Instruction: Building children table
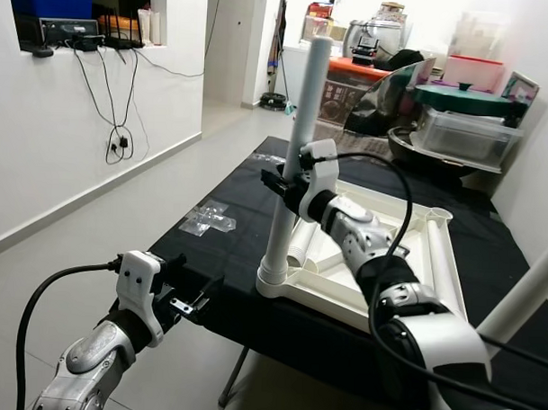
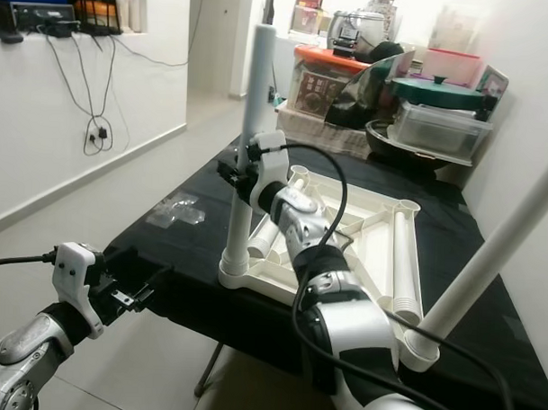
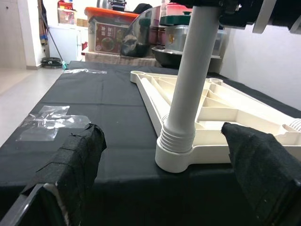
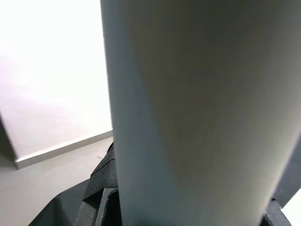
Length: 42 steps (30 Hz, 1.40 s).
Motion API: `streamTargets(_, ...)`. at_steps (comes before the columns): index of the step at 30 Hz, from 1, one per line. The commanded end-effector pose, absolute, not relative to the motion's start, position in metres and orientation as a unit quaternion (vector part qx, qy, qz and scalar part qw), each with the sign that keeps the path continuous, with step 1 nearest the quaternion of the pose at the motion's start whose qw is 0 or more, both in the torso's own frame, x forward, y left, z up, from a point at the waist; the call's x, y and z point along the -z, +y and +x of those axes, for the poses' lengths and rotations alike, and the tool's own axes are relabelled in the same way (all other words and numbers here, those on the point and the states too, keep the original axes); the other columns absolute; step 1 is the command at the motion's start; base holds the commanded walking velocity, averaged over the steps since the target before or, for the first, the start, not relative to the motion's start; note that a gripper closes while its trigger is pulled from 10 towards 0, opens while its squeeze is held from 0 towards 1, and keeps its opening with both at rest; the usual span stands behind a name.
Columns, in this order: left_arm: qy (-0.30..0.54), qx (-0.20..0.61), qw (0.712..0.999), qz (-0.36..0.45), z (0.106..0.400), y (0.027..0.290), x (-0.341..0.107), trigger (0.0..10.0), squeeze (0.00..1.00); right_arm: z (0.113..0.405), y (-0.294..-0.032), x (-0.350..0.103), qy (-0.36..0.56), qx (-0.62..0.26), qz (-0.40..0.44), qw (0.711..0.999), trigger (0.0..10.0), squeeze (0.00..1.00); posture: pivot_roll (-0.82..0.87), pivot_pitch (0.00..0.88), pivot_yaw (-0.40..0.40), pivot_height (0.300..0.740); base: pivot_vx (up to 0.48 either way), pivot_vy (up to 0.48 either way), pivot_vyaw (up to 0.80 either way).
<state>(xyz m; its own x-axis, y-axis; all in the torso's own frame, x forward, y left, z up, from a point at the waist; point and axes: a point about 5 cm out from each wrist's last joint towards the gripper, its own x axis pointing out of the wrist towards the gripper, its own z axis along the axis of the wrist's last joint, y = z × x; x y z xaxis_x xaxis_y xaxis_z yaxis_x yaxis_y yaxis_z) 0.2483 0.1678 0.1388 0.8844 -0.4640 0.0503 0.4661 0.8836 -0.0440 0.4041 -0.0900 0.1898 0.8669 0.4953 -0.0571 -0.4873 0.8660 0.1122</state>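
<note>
1. Table leg: plain pale grey-white;
2. Tabletop frame: cream-white;
3. Bench: covered in plain black cloth;
4. Fingers: black;
5. Floor: light grey.

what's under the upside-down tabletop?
The white tabletop lies on a black cloth, right gripper shut on the upright leg. The surface beneath the cloth is covered.

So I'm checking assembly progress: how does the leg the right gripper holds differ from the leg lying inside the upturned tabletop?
The held leg stands upright, seated in the tabletop's near-left corner socket; the loose leg lies flat along its right side. The right gripper is shut on the held leg; nothing grips the loose leg. Both are plain white tubes.
</note>
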Motion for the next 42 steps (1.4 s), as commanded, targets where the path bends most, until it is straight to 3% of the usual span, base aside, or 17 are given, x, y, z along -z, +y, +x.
streamTargets(1, -0.02, 0.236, 0.971, -0.03, 0.249, 0.168, -0.138, 10.0, 0.0, 0.383, -0.099, -0.119, 0.181, -0.216, 0.05, 0.958, 0.0, 0.0, 0.09, 0.0, -0.114, 0.74, 0.0, 0.0, 0.0)
streamTargets(10, -0.021, 0.229, 0.973, -0.032, 0.25, 0.168, -0.137, 10.0, 0.0, 0.376, -0.085, -0.107, 0.166, -0.111, 0.009, 0.98, 0.0, 0.0, 0.09, 0.0, -0.115, 0.74, 0.0, 0.0, 0.0)
streamTargets(20, -0.023, 0.224, 0.974, -0.034, 0.25, 0.168, -0.137, 10.0, 0.0, 0.375, -0.068, -0.112, 0.158, -0.127, -0.022, 0.979, 0.0, 0.0, 0.09, 0.0, -0.125, 0.74, 0.0, 0.0, 0.0)
streamTargets(38, -0.019, 0.204, 0.978, -0.03, 0.251, 0.171, -0.134, 10.0, 0.0, 0.38, -0.072, -0.118, 0.162, -0.116, -0.024, 0.98, 0.0, 0.0, 0.09, 0.0, -0.131, 0.74, 0.0, 0.0, 0.0)
streamTargets(42, -0.026, 0.184, 0.982, -0.037, 0.255, 0.176, -0.136, 10.0, 0.0, 0.38, -0.07, -0.118, 0.158, -0.119, -0.023, 0.98, 0.0, 0.0, 0.09, 0.0, -0.13, 0.74, 0.383, 0.0, 0.0)
